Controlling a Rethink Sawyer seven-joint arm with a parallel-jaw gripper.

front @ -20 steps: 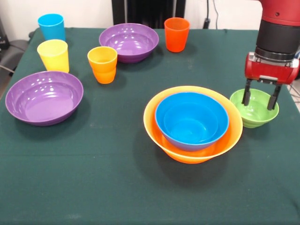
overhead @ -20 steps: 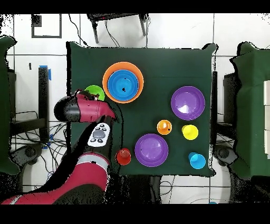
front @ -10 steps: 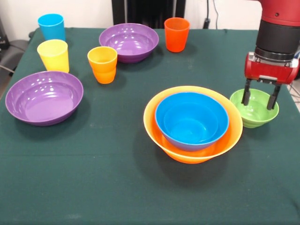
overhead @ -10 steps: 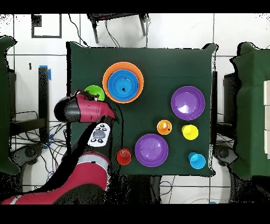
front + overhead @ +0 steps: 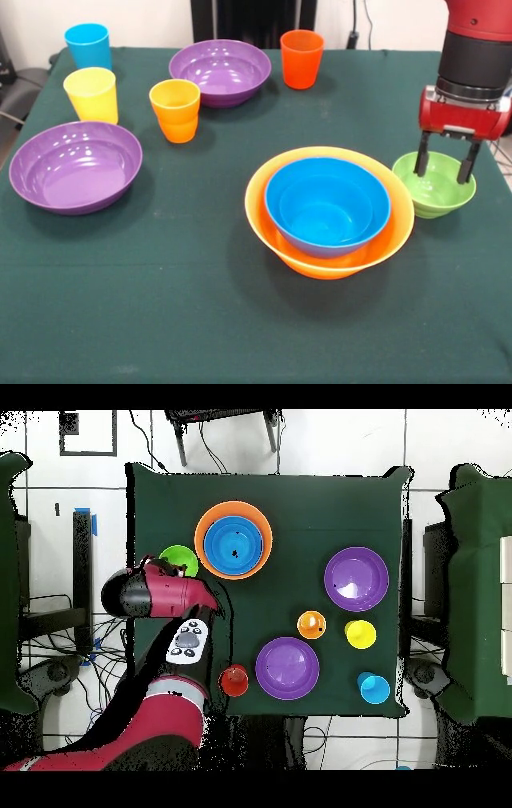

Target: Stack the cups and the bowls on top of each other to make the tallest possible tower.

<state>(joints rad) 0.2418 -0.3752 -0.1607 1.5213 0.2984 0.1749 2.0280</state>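
Directly under the gripper the small green bowl is found; the fingers are spread, lowered inside its rim, nothing being pinched yet.

Deep blue bowl nests upright in large orange bowl; others lie scattered.

Worktop, covered by a dark green cloth, seen in both views. Floor of pale tiles with dark joints, seen from overhead. Black cables are strewn across the floor beyond the worktop's edge. Dark green covered furniture is placed to either side of the worktop.
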